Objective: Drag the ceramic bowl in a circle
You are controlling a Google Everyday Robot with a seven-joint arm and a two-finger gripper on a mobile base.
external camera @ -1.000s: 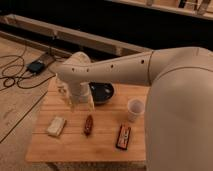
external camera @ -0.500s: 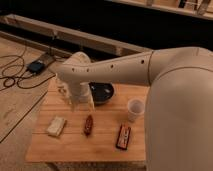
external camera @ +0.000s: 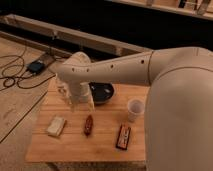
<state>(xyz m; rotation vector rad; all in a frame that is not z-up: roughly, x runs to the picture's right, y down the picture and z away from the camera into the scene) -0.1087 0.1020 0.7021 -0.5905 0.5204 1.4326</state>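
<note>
Gripper hangs over the table, jaws wide, with no hold on anything evident. Bowl sits to the right; whether they touch cannot be told. Step judged: hanging still, contact with the bowl unclear; next calls for firm contact, then a steady circular drag.

No legible text on any object.

The round, shallow, dark blue-black glossy ceramic bowl sits upright on the wooden desk, near the far edge at about 12 o'clock from the desk's middle. Its 9 o'clock side is hidden behind the gripper, which hangs on that side; whether they touch cannot be told.
</note>
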